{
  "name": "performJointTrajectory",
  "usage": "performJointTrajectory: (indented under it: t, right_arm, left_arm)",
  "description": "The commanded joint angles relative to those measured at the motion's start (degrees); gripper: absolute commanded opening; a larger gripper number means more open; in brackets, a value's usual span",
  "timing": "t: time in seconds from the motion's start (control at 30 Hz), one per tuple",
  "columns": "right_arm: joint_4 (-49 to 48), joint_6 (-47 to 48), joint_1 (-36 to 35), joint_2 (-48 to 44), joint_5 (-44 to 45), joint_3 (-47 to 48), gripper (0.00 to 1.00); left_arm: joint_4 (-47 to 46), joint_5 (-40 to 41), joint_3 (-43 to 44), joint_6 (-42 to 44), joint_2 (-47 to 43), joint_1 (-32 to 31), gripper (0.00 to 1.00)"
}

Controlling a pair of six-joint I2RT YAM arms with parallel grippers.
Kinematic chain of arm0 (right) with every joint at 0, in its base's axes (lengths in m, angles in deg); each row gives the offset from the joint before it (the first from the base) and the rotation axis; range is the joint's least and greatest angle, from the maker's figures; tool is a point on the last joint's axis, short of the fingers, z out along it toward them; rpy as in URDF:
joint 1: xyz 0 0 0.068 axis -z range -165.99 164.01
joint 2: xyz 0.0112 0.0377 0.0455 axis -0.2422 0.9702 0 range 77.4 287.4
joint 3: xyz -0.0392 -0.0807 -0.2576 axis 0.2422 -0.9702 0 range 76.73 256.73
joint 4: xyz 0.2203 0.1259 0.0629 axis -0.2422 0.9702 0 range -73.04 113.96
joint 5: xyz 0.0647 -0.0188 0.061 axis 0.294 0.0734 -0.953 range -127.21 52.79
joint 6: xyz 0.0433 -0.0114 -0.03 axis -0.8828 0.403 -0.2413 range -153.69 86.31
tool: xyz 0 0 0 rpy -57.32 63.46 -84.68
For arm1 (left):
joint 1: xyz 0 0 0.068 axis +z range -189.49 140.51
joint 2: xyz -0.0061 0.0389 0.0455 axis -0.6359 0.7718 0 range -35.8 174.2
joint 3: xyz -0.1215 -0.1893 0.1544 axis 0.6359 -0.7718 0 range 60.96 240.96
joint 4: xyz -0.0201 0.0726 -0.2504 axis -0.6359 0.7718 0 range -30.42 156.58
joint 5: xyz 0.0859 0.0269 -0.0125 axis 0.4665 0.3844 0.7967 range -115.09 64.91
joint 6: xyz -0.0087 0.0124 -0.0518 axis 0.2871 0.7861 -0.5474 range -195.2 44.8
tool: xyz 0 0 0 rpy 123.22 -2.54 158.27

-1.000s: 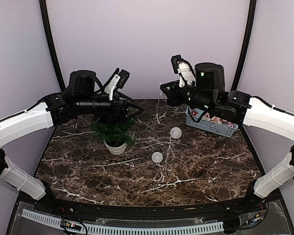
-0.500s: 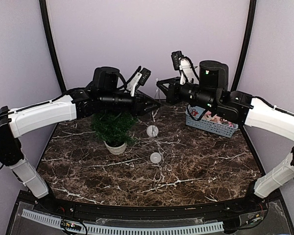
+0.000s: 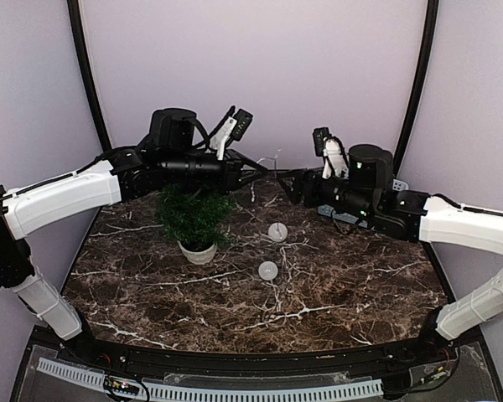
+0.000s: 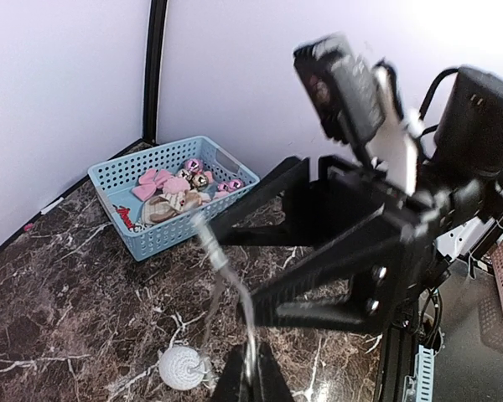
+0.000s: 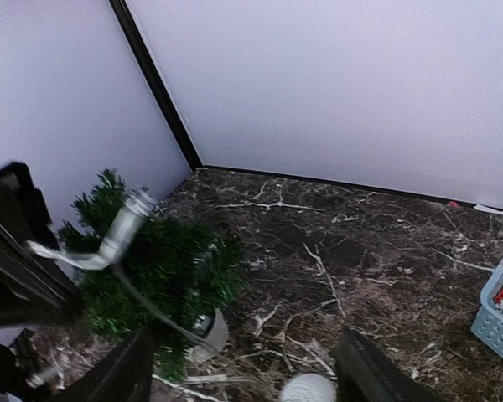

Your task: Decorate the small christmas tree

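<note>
- Top view: my left gripper (image 3: 253, 173) reaches out near 12 o'clock of the table (image 3: 344, 293), jaws clamped on the ribbon loop (image 3: 272, 159) of a white ball (image 3: 277, 232). I hold it high, I judge, so the ball dangles off the marble.
- My right gripper (image 3: 292, 189) faces it from 1 o'clock, probably to spread or steady the loop.
- The small christmas tree (image 3: 193, 216) stands at 10 o'clock in its white pot (image 3: 199, 250). It is upright, long axis vertical, tip up. A second ball (image 3: 268, 270) lies near the centre.
- Left wrist: my left jaws are pinched together on the ribbon at 6 o'clock. The ball hangs just at 9 o'clock of them. My right jaws stand apart, either side of the ribbon. The blue basket (image 4: 172, 194) sits at 10 o'clock.
- Right wrist: my right fingers (image 5: 130, 377) are spread wide. The tree sits at 8 o'clock, below the ribbon; its slant here looks like camera angle.
</note>
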Motion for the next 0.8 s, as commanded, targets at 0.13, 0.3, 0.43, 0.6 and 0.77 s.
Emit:
performJointTrajectory:
  t: [0.13,0.3,0.43,0.6,0.77]
  right_arm:
    - [-17.18,-8.63,1.54,0.01,-5.35,-18.36,0.91]
    - [-27.34,-9.14,1.54,6.16,-11.66,-24.76,0.9]
    - [-31.63,-6.76,1.52,11.87,-15.06,-24.92,0.89]
    - [-31.15,-1.56,1.54,19.75,-15.13,-20.41,0.86]
    - [-30.11,-1.18,2.25,23.45,-11.46,-16.95,0.49]
  left_arm:
    - [4.05,1.31,3.1,2.97,-3.08,-0.23,0.0]
    - [4.21,2.07,3.05,3.25,-3.94,-0.2,0.0]
    - [4.42,2.38,3.17,3.26,-4.09,-0.21,0.0]
    - [4.74,2.45,3.28,3.25,-4.25,-0.19,0.0]
    - [4.6,3.75,3.1,3.86,-4.22,-0.17,0.0]
